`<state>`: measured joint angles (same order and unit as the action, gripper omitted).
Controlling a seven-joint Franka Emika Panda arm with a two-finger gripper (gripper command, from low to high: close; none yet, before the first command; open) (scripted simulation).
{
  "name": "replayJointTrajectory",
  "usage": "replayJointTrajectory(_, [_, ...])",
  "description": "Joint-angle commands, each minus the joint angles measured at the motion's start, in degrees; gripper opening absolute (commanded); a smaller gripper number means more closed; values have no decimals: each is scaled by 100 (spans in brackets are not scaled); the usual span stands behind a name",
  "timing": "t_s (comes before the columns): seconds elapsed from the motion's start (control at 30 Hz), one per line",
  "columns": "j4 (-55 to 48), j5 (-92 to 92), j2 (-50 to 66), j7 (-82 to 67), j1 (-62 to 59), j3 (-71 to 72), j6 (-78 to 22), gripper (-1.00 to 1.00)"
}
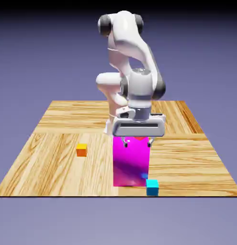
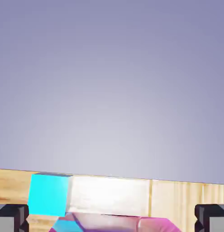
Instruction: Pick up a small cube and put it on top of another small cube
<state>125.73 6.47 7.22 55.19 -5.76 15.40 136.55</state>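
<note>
Out on the exterior view's left sits the tiny orange cube (image 1: 81,150), alone on the wooden tabletop (image 1: 53,167), well apart from everything else. Moving to the middle, the tall magenta block (image 1: 131,162) stands upright, and the gripper (image 1: 138,140) hangs right over its top, the fingers (image 1: 125,142) spread wide with nothing between them. Further right and toward the near edge, there is the cyan cube (image 1: 152,187), resting on the tabletop just beside the block's lower corner. That is the relation that matters: the cyan cube lies below the fingers and off toward the tabletop's near edge, with the block's top in between. In the hand view the cyan cube (image 2: 49,195) shows low and to the left, close by the left finger tip (image 2: 11,217), not centred between the tips. By the look of it, the pick has not begun; the hand would need to clear the block and come down over the cube.
</note>
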Motion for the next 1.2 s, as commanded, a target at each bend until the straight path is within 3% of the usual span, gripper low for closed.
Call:
replayJointTrajectory(0.0, [-184, 34, 208, 66, -37, 80, -195, 0])
replayJointTrajectory(0.63, [-3672, 673, 4152, 1326, -678, 1603, -3900, 0])
replayJointTrajectory(0.8, [-3032, 836, 4405, 1404, -697, 1476, -3042, 0])
replayJointTrajectory(0.83, [-3032, 836, 4405, 1404, -697, 1476, -3042, -100])
replayJointTrajectory(1.0, [-3690, 623, 4081, 1188, -645, 1583, -3852, -100])
replayJointTrajectory(1.17, [-2976, 298, 3119, 85, -432, 660, -3399, -100])
